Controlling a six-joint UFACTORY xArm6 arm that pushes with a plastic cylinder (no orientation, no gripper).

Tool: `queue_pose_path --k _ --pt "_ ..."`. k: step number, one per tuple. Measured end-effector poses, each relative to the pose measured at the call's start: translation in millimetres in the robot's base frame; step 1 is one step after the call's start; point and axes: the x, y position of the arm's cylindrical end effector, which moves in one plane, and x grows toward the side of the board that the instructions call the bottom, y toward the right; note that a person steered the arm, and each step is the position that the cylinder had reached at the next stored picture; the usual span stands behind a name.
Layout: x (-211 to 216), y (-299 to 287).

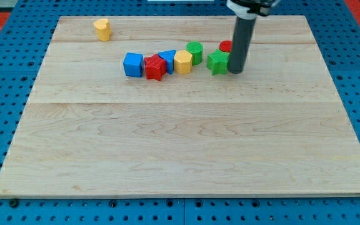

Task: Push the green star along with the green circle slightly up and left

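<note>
The green star (217,62) lies near the view's top, right of centre. The green circle (194,52) stands just up and left of it, a small gap between them. My tip (236,70) rests on the board right against the star's right side. A red circle (225,46) sits behind the rod, partly hidden by it; its round top can be made out.
Left of the green circle runs a tight row: a yellow hexagon (182,62), a blue triangle (168,59), a red star (155,67) and a blue cube (133,64). A yellow heart (102,29) lies alone at the view's top left. The wooden board (180,144) lies on a blue pegboard.
</note>
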Motion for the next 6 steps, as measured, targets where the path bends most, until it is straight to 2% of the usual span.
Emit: queue_pose_path --k 2,3,4,5,6 --pt "-61.8 -39.0" --pt "-26.1 -1.0" --pt "-12.5 -27.3" --pt "-20.3 -71.5" --pt "-51.5 -98.1"
